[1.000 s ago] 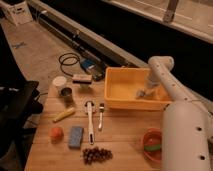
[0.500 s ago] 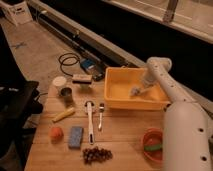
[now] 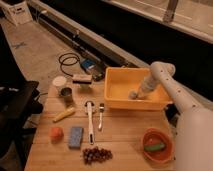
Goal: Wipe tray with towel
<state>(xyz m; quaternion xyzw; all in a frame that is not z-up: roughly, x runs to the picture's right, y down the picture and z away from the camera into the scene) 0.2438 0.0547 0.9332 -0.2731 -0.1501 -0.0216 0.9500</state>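
Camera view: the yellow tray (image 3: 116,101) is seen at the far right part of the wooden tabletop (image 3: 120,135), near its far edge. The arm is reached down into the tray, and the end effector (image 3: 134,94) is placed low on the tray floor, toward the middle-right. Its fingers are pressed together on a small pale bundle, taken to be the towel (image 3: 132,95), though its colour is hard to tell here.

The step in hand is judged to be the wipe itself. For a good wipe, the towel should be kept flat against the floor with light downward pressure, and strokes should be run wall to wall, corners included. The grip should not be loosened, or the cloth may be dropped. The tray walls should not be pushed hard, since the tray could be slid toward the tabletop's edge.
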